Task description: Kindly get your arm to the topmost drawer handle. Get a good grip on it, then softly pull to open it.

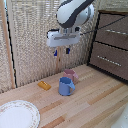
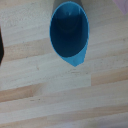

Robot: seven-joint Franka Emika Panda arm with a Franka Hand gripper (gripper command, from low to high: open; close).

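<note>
The arm [image 1: 75, 14] is cut off at the top edge of the exterior view, and the dresser on that view's right runs out of frame, so only part of each drawer front shows. The top drawer [image 1: 113, 23] is just to the right of the arm; its handle [image 1: 120, 16] is a thin, blurry silver bar.

The wrist view shows none of the dresser. It looks straight down into a blue cup [image 2: 70, 31] on the wooden surface [image 2: 45, 90], with a dark shape at one edge too blurred to name. The exterior view shows the same cup [image 1: 66, 86], a pink cup [image 1: 71, 75] touching it on the far side, an orange piece [image 1: 44, 85] to its left, and a plate [image 1: 17, 115] near the front left.

The end effector [image 1: 61, 51] hangs above the cup, its dark blue fingers [image 1: 67, 50] apart and holding nothing. The handle lies well to its right and higher.
</note>
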